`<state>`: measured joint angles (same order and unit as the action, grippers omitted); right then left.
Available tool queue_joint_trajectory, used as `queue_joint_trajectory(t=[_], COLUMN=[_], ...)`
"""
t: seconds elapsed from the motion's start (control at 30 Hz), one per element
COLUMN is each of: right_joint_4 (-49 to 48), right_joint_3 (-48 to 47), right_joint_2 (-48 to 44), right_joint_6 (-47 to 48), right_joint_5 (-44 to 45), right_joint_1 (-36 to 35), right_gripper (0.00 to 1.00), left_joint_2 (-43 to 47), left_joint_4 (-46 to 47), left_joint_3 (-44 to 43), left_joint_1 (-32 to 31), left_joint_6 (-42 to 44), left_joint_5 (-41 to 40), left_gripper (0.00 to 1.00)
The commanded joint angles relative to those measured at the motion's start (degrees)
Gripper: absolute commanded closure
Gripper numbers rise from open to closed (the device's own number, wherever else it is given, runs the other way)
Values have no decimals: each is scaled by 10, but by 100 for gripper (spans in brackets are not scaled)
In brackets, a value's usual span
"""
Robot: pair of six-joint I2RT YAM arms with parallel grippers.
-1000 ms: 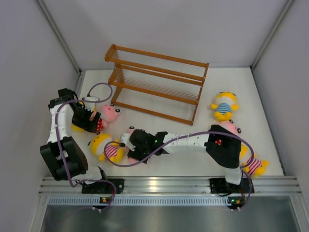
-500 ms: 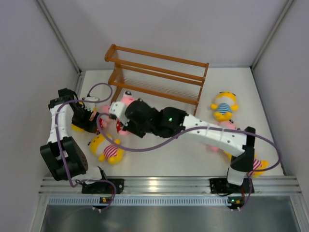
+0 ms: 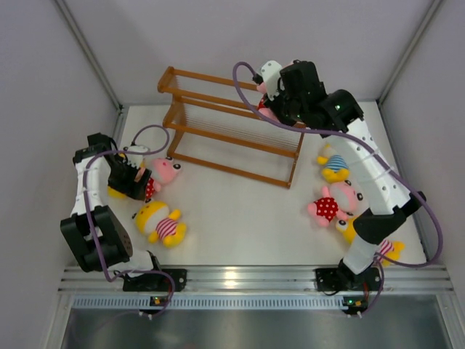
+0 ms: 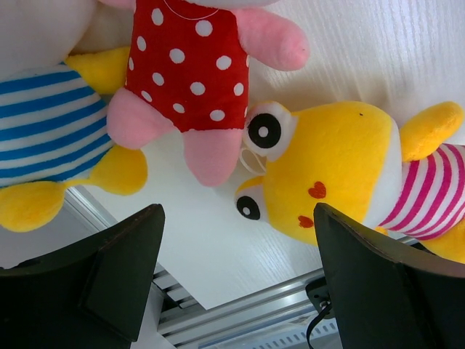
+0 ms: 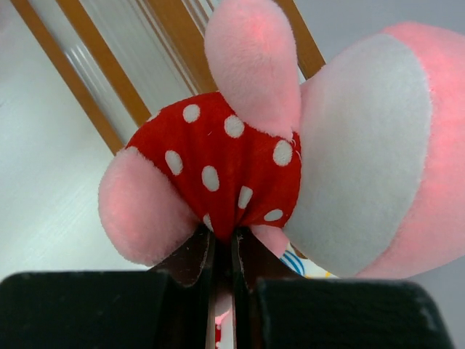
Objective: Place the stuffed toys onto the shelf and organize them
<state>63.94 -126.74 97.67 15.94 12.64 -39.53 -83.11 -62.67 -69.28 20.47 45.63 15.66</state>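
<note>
The wooden shelf (image 3: 218,123) stands at the back of the table. My right gripper (image 3: 275,100) is shut on a pink toy in a red dotted outfit (image 3: 263,109) and holds it over the shelf's top right end. In the right wrist view the gripper (image 5: 232,240) pinches the toy's red cloth (image 5: 218,160), with the shelf rails (image 5: 87,73) behind. My left gripper (image 3: 139,179) is open and empty, low at the left. Its wrist view shows the open gripper (image 4: 236,291) above a second pink toy (image 4: 189,65), a blue-striped yellow toy (image 4: 51,131) and a red-striped yellow toy (image 4: 341,174).
The second pink toy (image 3: 166,171) and the red-striped yellow toy (image 3: 161,222) lie on the left. On the right lie a blue-striped yellow toy (image 3: 336,161), a third pink toy (image 3: 330,205) and a yellow toy (image 3: 385,251) by the right arm's base. Walls close in on both sides.
My right arm has carried the pink toy from the front middle of the table up and right to the shelf's top right end. The left gripper has stayed in place.
</note>
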Motion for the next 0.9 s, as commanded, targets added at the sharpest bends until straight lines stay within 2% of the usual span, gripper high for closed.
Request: queue_joint_trajectory(t=[0.0, 0.17, 0.33, 0.47, 0.53, 0.67, 0.83, 0.87], right_joint_4=[29, 36, 38, 36, 41, 38, 22, 18], right_joint_3=[-42, -48, -56, -61, -57, -47, -57, -56], right_joint_2=[15, 38, 59, 71, 79, 89, 82, 76], right_joint_6=[44, 74, 131, 126, 133, 139, 121, 117], right_joint_5=[-53, -145, -237, -280, -306, -302, -299, -297], right_joint_1=[50, 102, 111, 149, 165, 175, 179, 179], right_gripper=[100, 100, 100, 100, 96, 90, 50, 39], left_joint_2=[17, 17, 12, 10, 9, 8, 4, 4], left_joint_4=[-11, -11, -12, -11, -12, -12, -12, -11], left_joint_3=[5, 9, 11, 12, 14, 14, 16, 17], left_joint_1=[-3, -3, -3, -3, -3, -3, -3, -3], left_joint_6=[14, 17, 20, 20, 22, 23, 23, 24], left_joint_5=[18, 17, 18, 19, 18, 14, 19, 18], left_gripper=[11, 11, 11, 10, 10, 10, 10, 10])
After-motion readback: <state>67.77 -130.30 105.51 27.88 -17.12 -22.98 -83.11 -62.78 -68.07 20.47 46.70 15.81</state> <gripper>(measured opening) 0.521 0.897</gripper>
